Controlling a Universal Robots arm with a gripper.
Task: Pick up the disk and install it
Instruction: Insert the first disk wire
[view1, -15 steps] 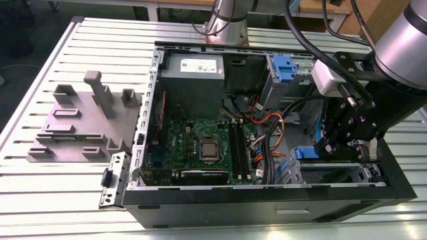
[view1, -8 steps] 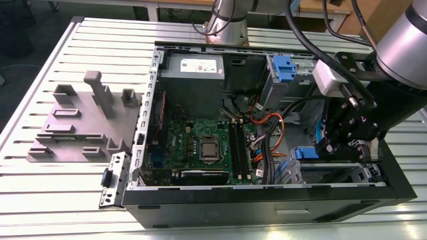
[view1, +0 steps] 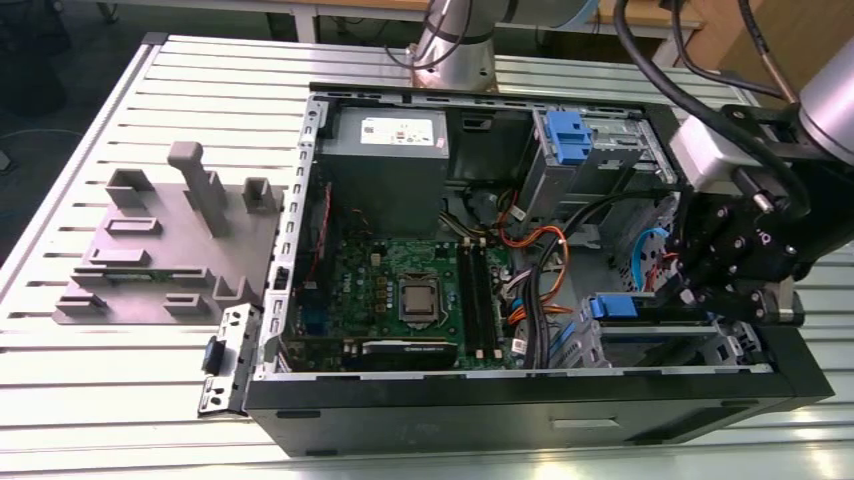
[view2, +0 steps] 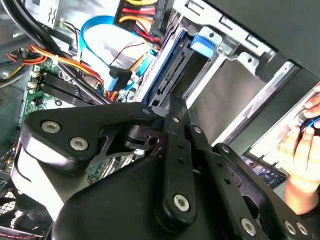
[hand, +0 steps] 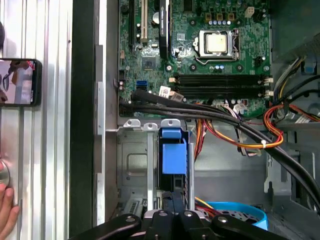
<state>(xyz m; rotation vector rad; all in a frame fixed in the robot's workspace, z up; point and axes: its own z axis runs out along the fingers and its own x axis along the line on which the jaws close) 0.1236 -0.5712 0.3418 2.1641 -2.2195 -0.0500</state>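
Gripper (view1: 663, 296) hangs at the exterior view's lower right; its grasp cannot be told; the disk (view1: 611, 306) sits in the drive bay (view1: 694, 345) just left of it.

Wide worktable (view1: 120, 400) of grey aluminium slats w/ narrow grooves betw. them, evenly lit, soft sheen on the metal. Dark floor (view1: 27, 190) beyond its edge at the exterior view's left. Behind the table, a pale bench edge (view1: 300, 12) w/ one leg; light-brown wood panel (view1: 781, 25) at the exterior view's right.
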